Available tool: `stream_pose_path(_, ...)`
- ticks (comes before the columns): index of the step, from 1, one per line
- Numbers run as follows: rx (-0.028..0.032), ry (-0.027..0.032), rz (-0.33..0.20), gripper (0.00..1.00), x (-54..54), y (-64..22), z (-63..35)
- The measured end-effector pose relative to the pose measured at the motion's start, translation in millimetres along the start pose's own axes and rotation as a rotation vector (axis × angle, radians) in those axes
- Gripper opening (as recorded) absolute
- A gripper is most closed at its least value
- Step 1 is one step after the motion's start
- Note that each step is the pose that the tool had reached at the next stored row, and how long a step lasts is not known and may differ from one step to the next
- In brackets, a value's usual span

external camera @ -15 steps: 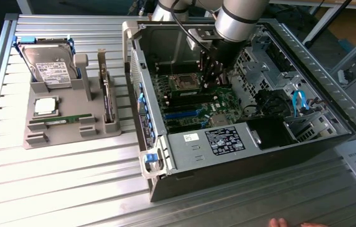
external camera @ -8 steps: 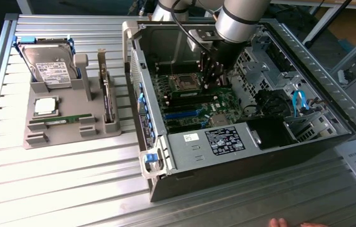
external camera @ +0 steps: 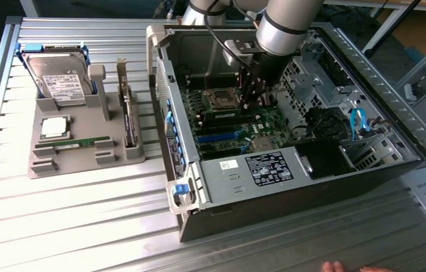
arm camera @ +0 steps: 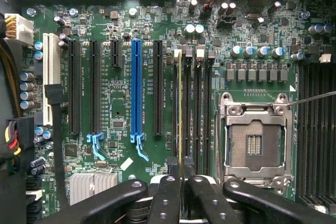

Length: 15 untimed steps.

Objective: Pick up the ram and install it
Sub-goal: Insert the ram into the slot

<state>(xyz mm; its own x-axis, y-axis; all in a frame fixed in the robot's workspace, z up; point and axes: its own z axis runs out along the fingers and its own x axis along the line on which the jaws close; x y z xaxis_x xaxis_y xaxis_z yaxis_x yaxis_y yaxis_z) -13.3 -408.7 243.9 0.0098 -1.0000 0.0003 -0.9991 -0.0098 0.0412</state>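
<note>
Ribbed bare metal with a soft sheen across the worktop [external camera: 69, 215]. Matt grey plastic for the parts tray [external camera: 81, 165]; on it, bright polished metal and a white paper label on the hard drive [external camera: 60, 76]. Dull grey sheet metal for the computer case [external camera: 221, 187]. Smooth satin grey on the arm [external camera: 285, 25]. Matt black plastic on the hand [arm camera: 181, 174]. Glossy green lacquer on the motherboard [arm camera: 121, 103], smooth plastic on the blue expansion slot [arm camera: 136, 87], shiny stamped metal round the processor socket [arm camera: 254, 145], finned bare metal on the heatsink [arm camera: 92, 184]. Thin board with a dull yellowish edge for the ram [arm camera: 179, 108].
</note>
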Motion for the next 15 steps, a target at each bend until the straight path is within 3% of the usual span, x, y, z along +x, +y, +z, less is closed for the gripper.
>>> stream_pose_path(15,0.0004,-0.0004,0.001,0.12,0.6,-0.9,0.9)
